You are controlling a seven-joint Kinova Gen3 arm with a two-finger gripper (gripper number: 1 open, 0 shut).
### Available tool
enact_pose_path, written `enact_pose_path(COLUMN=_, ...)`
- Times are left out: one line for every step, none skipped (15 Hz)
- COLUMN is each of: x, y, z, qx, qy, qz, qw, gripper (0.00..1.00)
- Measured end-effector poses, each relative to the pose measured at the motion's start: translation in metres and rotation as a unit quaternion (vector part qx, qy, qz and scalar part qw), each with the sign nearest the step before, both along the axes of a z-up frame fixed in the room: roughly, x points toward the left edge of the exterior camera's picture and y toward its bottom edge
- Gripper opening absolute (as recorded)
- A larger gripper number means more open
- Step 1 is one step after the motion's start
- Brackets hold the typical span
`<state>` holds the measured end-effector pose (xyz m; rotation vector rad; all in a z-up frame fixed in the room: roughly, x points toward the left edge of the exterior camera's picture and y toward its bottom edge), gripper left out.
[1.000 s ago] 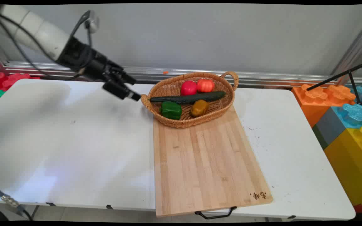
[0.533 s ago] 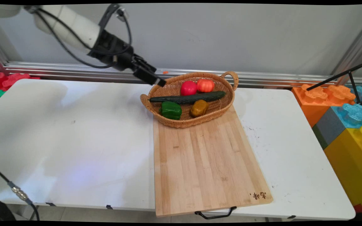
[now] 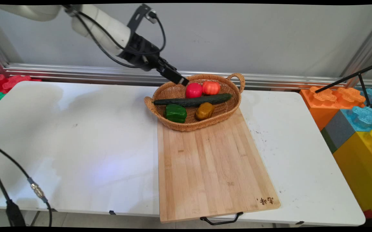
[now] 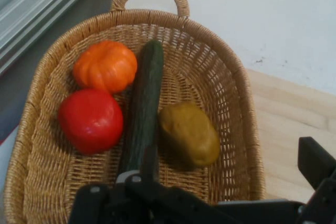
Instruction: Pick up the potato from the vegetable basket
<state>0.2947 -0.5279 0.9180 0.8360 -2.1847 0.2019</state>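
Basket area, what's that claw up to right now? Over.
Gripper above wicker basket's left rim, holding nothing. Nearest: red tomato. Cucumber lies alongside. Fingers' state unclear.

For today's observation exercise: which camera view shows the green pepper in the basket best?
The main view. There the green pepper lies in plain sight in the basket, in front of the cucumber. The hand view looks into the basket but shows no green pepper.

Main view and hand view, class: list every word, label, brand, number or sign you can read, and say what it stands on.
Cutting board: a dark mark, seemingly two brush-style characters and a dot, burnt into its near right corner; too small to read.
Basket, vegetables, table, the arm's pincer: no text visible in either view.
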Motion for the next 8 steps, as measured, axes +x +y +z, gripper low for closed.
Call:
enact_pose_path(x=-0.005, y=-0.004, z=-0.004, qx=0.002, qy=-0.005, qz=-0.001, qw=1.0, gripper=1.0)
enact_pose_path(x=-0.009, y=-0.008, z=-0.009, qx=0.004, qy=-0.012, qz=-0.004, qw=0.9999, gripper=1.0)
enact_pose_path(x=-0.012, y=-0.011, z=-0.014, qx=0.006, qy=-0.018, qz=-0.008, qw=0.9998, gripper=1.0)
enact_pose_path(x=-0.015, y=-0.013, z=-0.019, qx=0.008, qy=-0.024, qz=-0.012, qw=0.9996, gripper=1.0)
enact_pose_path(x=-0.018, y=-0.016, z=-0.024, qx=0.009, qy=-0.027, qz=-0.015, qw=0.9995, gripper=1.0)
enact_pose_path(x=-0.022, y=-0.019, z=-0.029, qx=0.01, qy=-0.03, qz=-0.017, qw=0.9994, gripper=1.0)
enact_pose_path(x=-0.027, y=-0.022, z=-0.034, qx=0.011, qy=-0.031, qz=-0.019, qw=0.9993, gripper=1.0)
enact_pose_path(x=-0.031, y=-0.024, z=-0.039, qx=0.013, qy=-0.031, qz=-0.019, qw=0.9993, gripper=1.0)
